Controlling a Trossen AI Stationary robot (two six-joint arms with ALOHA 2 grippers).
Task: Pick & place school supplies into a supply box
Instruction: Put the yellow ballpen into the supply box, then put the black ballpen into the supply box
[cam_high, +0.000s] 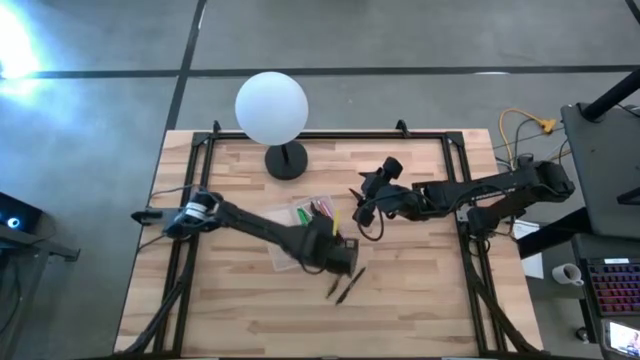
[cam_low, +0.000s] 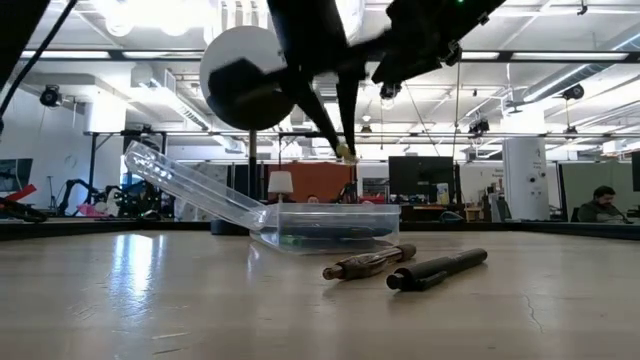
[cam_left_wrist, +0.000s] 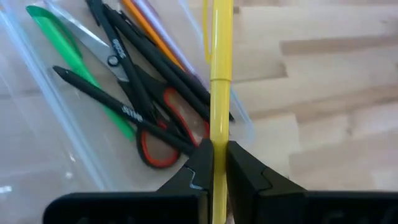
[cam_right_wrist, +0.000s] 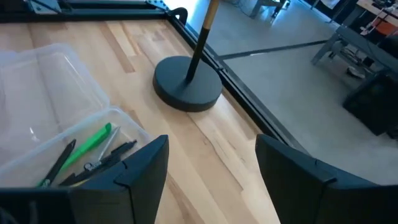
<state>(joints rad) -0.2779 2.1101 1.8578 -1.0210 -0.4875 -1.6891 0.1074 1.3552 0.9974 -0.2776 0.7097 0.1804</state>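
Two pens (cam_low: 405, 266) loose on table (cam_low: 300, 320) nr box (cam_low: 330, 225); L gripper (cam_left_wrist: 213, 163) clamped on yellow pencil (cam_left_wrist: 219, 56) above rim, R gripper (cam_right_wrist: 211, 168) apart, idle — cd slip, land outside if dropped early.

Your rig, as listed: two arms, both dark, near-black, built of slim jointed segments. Left arm (cam_high: 250, 225): pale silver-blue collar near its base. Right arm (cam_high: 480, 192): blocky housings, thin black cable looping below its wrist. Left gripper (cam_left_wrist: 214, 171): two matte black angular fingers with stepped inner edges. Right gripper (cam_right_wrist: 211, 168): two broad black faceted fingers.
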